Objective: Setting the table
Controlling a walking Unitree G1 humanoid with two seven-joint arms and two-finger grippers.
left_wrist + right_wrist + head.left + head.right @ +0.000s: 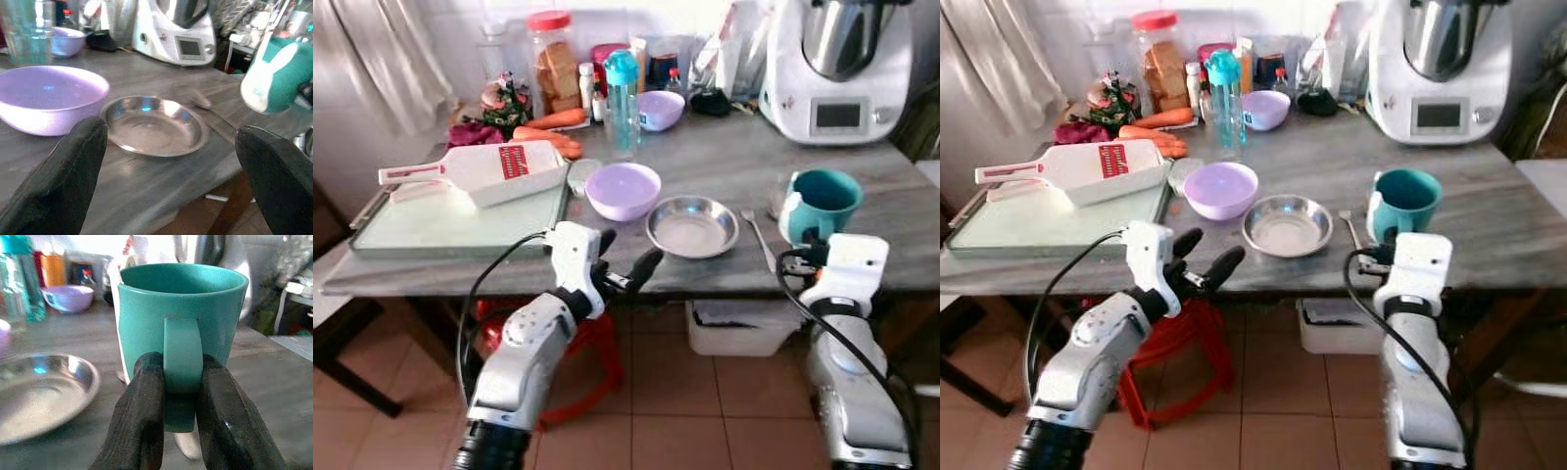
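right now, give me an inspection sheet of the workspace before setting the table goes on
surface: grey table, crowded at the back.
job's things: teal mug, steel plate and lilac bowl near the front edge; a fork between plate and mug.
clutter: white slicer on a cutting board, carrots, teal bottle, jar, small lilac bowl, kitchen machine.
grippers: right gripper shut on the mug's handle; left gripper open, off the front edge facing the plate.
cables: black cable on each arm.
surroundings: red stool and white bin under the table, tiled floor.
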